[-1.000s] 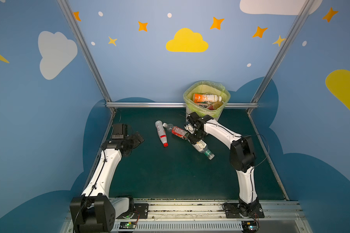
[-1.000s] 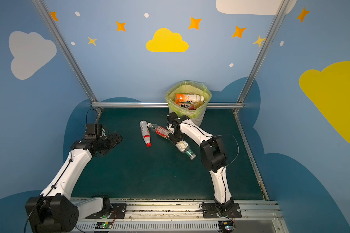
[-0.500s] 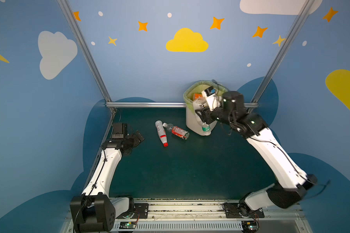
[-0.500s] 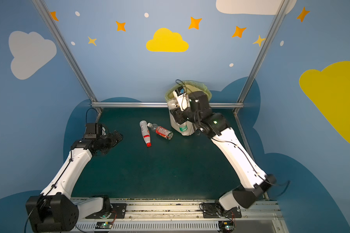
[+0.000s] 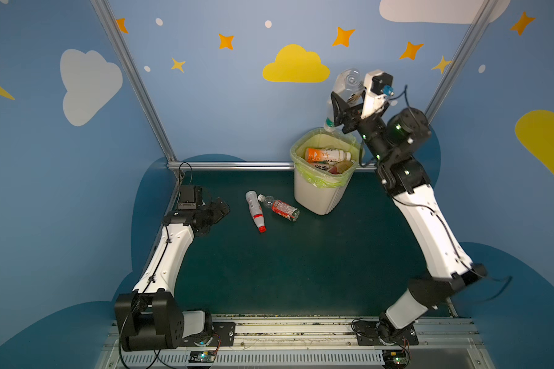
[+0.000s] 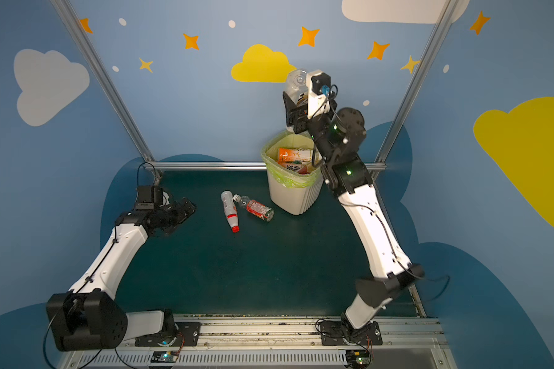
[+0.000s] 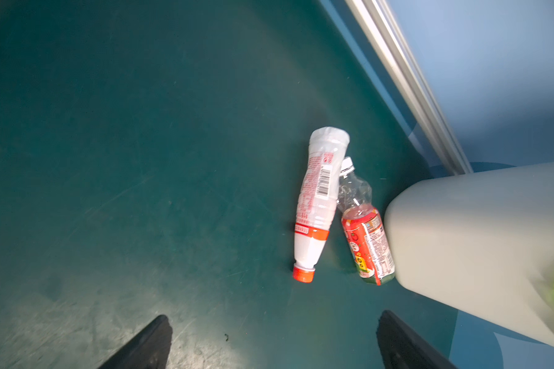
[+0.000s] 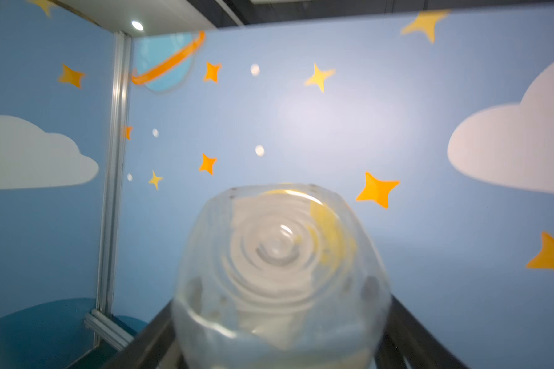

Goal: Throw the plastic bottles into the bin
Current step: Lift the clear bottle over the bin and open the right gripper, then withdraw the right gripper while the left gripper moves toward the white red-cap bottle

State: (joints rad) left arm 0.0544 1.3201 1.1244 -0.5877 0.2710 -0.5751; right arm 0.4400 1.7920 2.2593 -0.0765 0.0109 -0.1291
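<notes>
The clear bottle slants high over the bin, its cap toward the back wall and its ribbed base turned up toward the right wrist camera. The pose looks deliberate: entering cap-first, it should drop into the mouth rather than catch the edge. The right gripper is raised high over the bin with the bottle between its jaws. They flank the body on both sides, but I cannot tell whether they pinch it or have let go, since the blurred bottle hides the contact.

Inside the bin an orange-labelled bottle lies across a pile of others, close under the rim. The bin seems fairly full, so a bottle dropped from this height may bounce back out. A yellow-green bag is folded over the rim.

On the dark green table, on the bin's side facing the left arm, two bottles remain. A red-labelled bottle lies just beside the bin's wall. Its cap rests against a milky white bottle with a red cap, which lies farther from the bin.

Beyond those two, well apart from the bin, the left gripper hovers well above the table. Its fingers are spread wide around nothing and point at the pair, probably ready to take one next.
</notes>
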